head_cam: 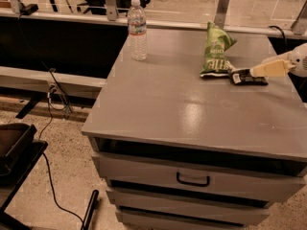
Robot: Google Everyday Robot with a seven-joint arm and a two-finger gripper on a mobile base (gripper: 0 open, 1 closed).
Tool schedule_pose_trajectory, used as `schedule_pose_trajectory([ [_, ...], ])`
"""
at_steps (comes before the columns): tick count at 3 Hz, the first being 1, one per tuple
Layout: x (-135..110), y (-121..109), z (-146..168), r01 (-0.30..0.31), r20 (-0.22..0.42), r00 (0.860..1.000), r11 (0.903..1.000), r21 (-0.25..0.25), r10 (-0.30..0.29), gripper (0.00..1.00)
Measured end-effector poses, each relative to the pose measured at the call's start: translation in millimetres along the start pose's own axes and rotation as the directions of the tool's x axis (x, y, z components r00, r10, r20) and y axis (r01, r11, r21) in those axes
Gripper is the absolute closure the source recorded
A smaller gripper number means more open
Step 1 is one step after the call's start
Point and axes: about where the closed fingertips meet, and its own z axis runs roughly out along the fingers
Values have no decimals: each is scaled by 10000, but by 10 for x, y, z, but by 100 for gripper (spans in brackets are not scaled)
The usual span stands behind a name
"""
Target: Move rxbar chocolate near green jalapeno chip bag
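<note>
The green jalapeno chip bag (217,51) lies on the grey cabinet top (192,114) at the back right, one pinched end pointing away. The rxbar chocolate (242,78), a small dark flat wrapper, rests on the top just right of the bag's near end, close to touching it. My gripper (253,72) reaches in from the right edge with cream-coloured fingers (268,69) and is open just above the bar's right end, low over the table.
A clear water bottle (137,30) stands upright at the back left of the cabinet top. The cabinet has drawers (193,178) in front. A railing and black ledge run behind. Cables and a dark tray (14,145) sit on the floor at left.
</note>
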Motion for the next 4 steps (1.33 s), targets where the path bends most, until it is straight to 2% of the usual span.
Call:
schedule_pose_trajectory([
  [1,2,10,33,-2,-12,10000,10000,-50,2,0],
  [2,3,10,34,-3,-13,10000,10000,-52,2,0],
  [3,-74,-14,-36,159,254,9996,9998,-123,-155,0],
  [4,-201,-93,-246,326,658,9973,9995,50,-329,0],
])
